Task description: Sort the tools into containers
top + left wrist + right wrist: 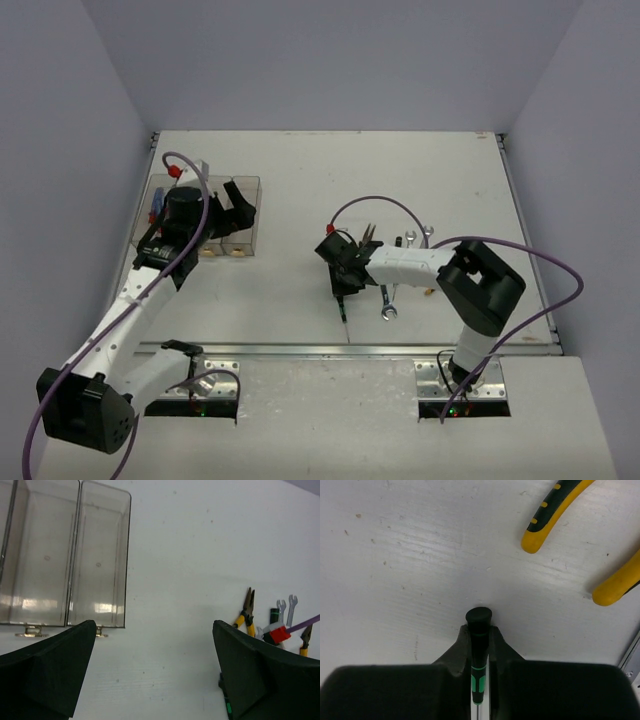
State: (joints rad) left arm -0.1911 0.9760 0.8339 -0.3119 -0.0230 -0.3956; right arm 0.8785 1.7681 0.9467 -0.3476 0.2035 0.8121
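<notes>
Clear plastic bins [246, 218], joined in a row at 10 o'clock on the white table [300, 160]: two show whole in the left wrist view, a third is cut by the frame edge, and the rest lie under the left arm when seen from above. Left gripper [154, 645], one, hangs over the row with its jaws spread wide and nothing between them. Screwdrivers [479, 621], two, black handles with green bands; one sits near the table's centre. Its long axis runs 12 to 6 in the top view, with the thin shaft toward 6. Right gripper [479, 631], one, is clamped on its handle, and whether the tool is lifted cannot be told. Wrenches [389, 303], three, silver, lie roughly 12 to 6: one is just beside the gripped screwdriver and two are at 1 o'clock of it. Pliers [247, 611], two pairs, yellow-handled, point their noses toward 12 in the left wrist view; the second pair [305, 641] is half hidden by a finger. Blue item [157, 208], one, sits in the bin at the left end and is too covered to name.
</notes>
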